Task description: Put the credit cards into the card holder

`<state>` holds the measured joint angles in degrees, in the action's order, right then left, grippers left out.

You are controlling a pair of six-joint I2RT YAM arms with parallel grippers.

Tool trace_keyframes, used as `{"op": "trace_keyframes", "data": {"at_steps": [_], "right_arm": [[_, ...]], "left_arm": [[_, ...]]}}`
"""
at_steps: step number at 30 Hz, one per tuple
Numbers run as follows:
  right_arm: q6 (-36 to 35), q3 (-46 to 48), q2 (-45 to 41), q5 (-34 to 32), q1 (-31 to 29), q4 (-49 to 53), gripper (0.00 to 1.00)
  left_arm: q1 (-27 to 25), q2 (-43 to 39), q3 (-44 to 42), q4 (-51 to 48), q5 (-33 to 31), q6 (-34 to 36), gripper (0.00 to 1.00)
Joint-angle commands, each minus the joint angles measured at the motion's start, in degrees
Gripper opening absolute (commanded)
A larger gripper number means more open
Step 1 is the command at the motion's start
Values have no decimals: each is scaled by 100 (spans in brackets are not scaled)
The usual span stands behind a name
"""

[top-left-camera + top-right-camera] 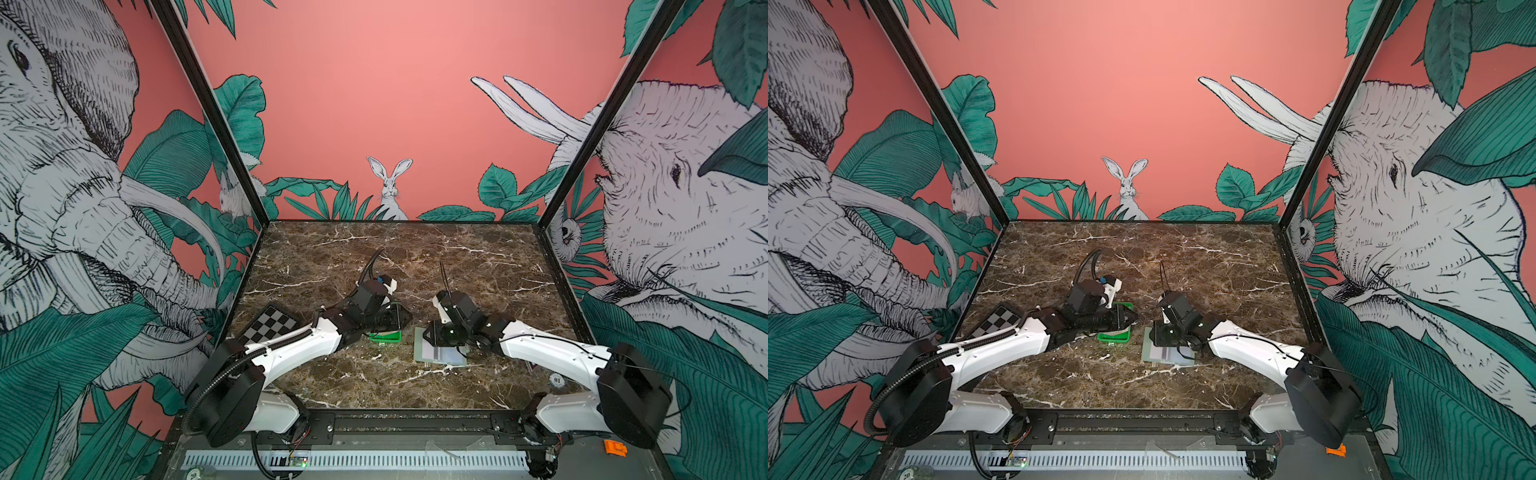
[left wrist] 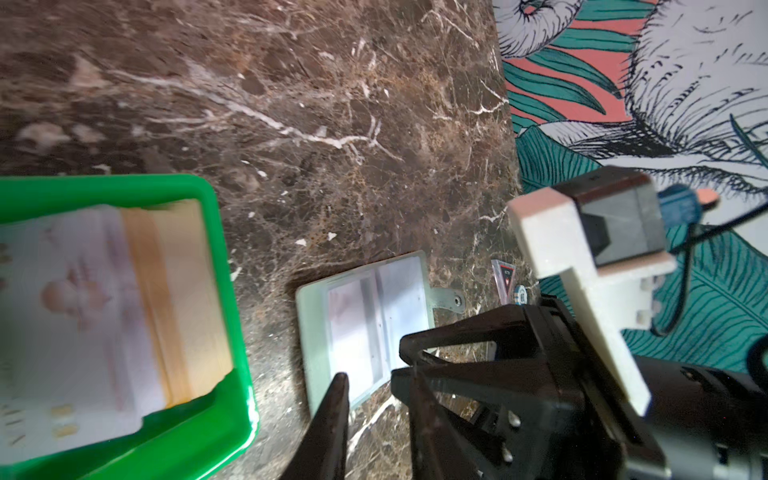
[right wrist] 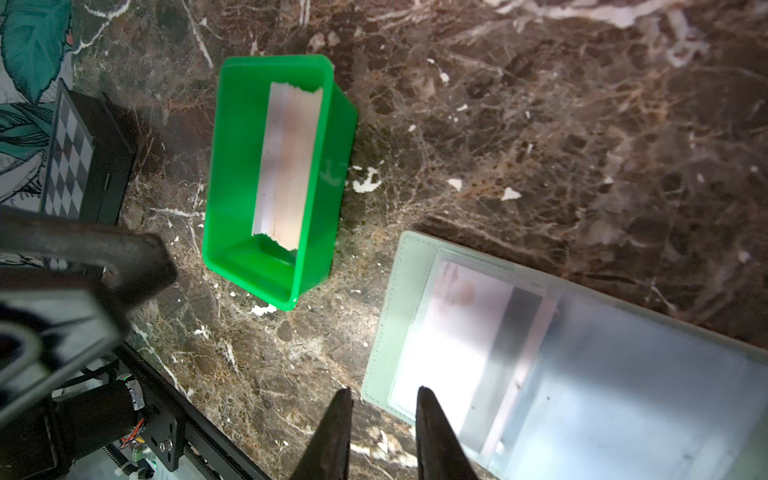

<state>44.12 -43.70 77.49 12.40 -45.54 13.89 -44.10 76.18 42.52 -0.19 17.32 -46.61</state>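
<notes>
Sage-green leatherette: the card holder (image 3: 399, 316), lying open and flat on the marble table (image 3: 540, 124), clear sleeves (image 3: 623, 374) facing up, snap tab (image 2: 451, 299) out to one side. Contents: what looks like one card (image 3: 461, 307) under the plastic of one page, pinkish face with a dark stripe. The facing page reads blank, though glare washes out much of it. Bright green plastic: the tray (image 3: 216, 174), just beside the holder, not touching it. Contents: the credit cards (image 2: 104, 316), a thick stack of white-pink and tan ones leaning inside, so most of the stock is undelivered. My left claw (image 2: 376, 386): near the tray on its holder side, jaws a narrow way apart, nothing between them. My right claw (image 3: 382, 395): low over a corner of the holder on the tray side, jaws likewise narrowly parted, gripping nothing; whether a tip touches the cover I cannot tell. Status, as I judge it: early. One card filed at most, none in transit. Outstanding: lift a card off the stack, carry it across, slide it into a free sleeve, repeat.
</notes>
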Motion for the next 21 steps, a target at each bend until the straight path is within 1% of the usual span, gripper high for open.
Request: {"op": "trace_keyframes", "data": {"at_steps": [1, 3, 5, 6, 8, 14, 15, 19, 21], "right_arm": [[-109, -203, 87, -130, -60, -129, 28], [-110, -300, 147, -168, -60, -141, 28], [-113, -471, 274, -218, -70, -94, 31], [-118, -591, 376, -261, -82, -32, 34], [-115, -905, 622, -315, -102, 103, 41], [-63, -1690, 1369, -426, -227, 257, 51], [-40, -1816, 1604, -465, -243, 325, 53], [39, -2347, 2186, -593, -313, 530, 69], [50, -2514, 2393, -599, -337, 527, 73]], "left_arm": [[113, -311, -202, -232, -16, 165, 28], [202, -412, -292, -302, -27, 177, 28], [326, -487, -373, -408, 4, 197, 28], [357, -521, -399, -457, 28, 209, 28], [628, -595, -478, -581, 71, 240, 29], [1076, -666, -563, -977, 201, 503, 26], [1141, -674, -578, -1002, 226, 541, 26], [1302, -641, -564, -992, 366, 651, 24], [1310, -583, -519, -1003, 352, 705, 23]]}}
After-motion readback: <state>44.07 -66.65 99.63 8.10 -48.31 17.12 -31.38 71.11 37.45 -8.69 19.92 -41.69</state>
